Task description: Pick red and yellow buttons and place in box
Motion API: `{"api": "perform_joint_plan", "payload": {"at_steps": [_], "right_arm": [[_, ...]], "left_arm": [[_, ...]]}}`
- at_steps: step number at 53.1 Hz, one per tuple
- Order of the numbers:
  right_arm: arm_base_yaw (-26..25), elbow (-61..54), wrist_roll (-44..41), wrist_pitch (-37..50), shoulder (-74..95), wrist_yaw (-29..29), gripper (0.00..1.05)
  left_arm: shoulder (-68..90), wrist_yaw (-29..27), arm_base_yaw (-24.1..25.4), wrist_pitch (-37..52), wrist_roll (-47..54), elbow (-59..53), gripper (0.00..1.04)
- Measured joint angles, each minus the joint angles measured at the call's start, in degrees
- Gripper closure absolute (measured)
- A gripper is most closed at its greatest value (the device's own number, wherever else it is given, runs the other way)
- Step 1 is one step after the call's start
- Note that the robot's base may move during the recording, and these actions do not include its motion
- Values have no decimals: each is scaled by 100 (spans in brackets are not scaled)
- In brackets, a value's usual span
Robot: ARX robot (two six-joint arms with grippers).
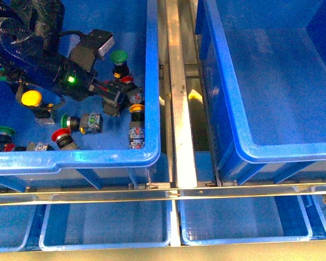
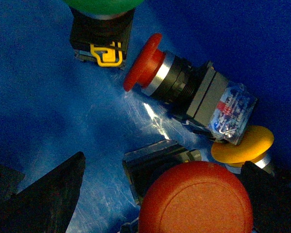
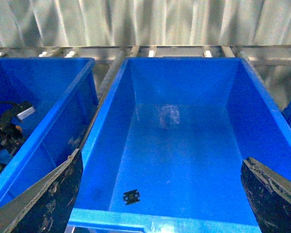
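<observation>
Straddling smooth round red button [image 2: 196,199] w/ L tool [image 2: 162,167].

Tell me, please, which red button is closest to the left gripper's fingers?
The red button with its cap facing the left wrist camera, sitting between the fingers; the other red button lies on its side farther out.

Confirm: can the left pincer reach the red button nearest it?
Probably yes: the left pincer is open, straddling the red button, with nothing above it; the yellow button sits close alongside.
</observation>
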Motion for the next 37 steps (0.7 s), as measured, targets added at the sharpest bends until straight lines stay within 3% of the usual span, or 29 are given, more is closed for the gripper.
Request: {"api": "perform_joint_plan", "payload": {"at_steps": [7, 30, 37], "right_arm": [[0, 0, 0, 0, 0, 0, 7], [0, 0, 0, 0, 0, 0, 7], [0, 0, 0, 0, 0, 0, 7]], "left_arm": [[2, -4, 28, -7, -33, 20, 28], [68, 11, 90, 17, -122, 153, 55], [52, 52, 127, 203, -334, 142, 71]]}}
